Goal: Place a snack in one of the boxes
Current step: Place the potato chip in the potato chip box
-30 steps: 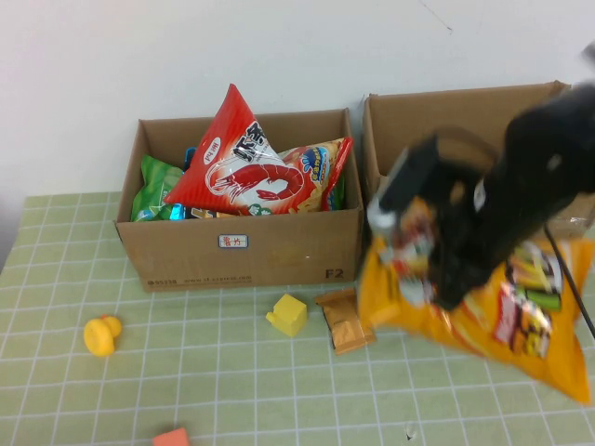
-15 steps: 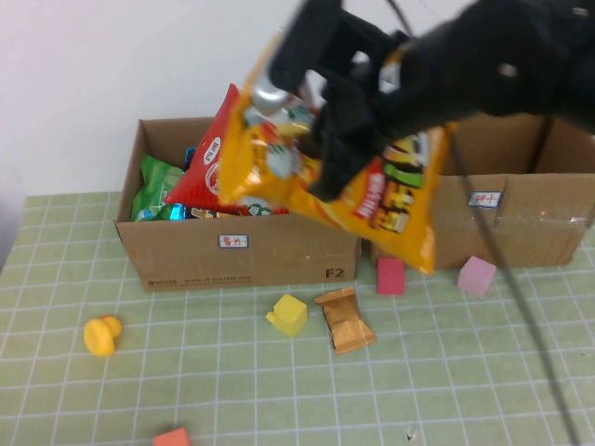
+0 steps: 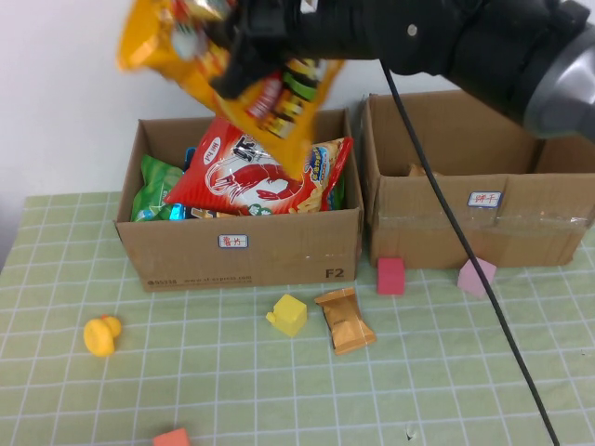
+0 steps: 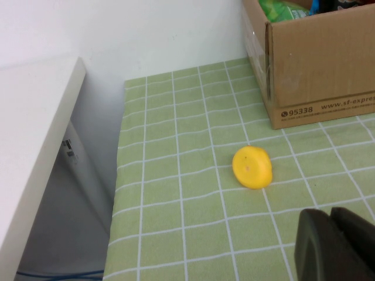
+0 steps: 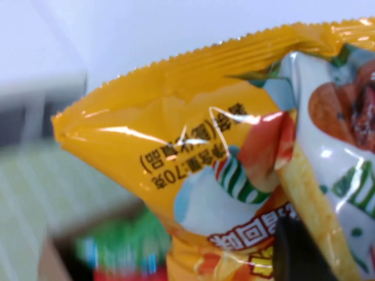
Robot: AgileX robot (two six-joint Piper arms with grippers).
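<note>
My right gripper (image 3: 244, 42) is shut on a large orange snack bag (image 3: 218, 65) and holds it high above the left cardboard box (image 3: 242, 246). That box holds a red shrimp-chip bag (image 3: 244, 172), a green bag (image 3: 153, 186) and other snacks. The right cardboard box (image 3: 483, 209) stands beside it and looks nearly empty. In the right wrist view the orange bag (image 5: 193, 158) fills the picture and one dark finger (image 5: 299, 257) presses on it. My left gripper (image 4: 337, 246) hangs shut and empty over the table near a yellow duck toy (image 4: 252, 167).
On the green checked tablecloth lie a yellow duck (image 3: 100, 334), a yellow block (image 3: 289, 314), a small brown packet (image 3: 346, 321), a red block (image 3: 390, 275), a pink block (image 3: 476, 276) and an orange block (image 3: 170, 438). A white wall stands behind the boxes.
My right arm has swung the orange bag from the table in front of the right box up and to the left, until it hangs above the left box.
</note>
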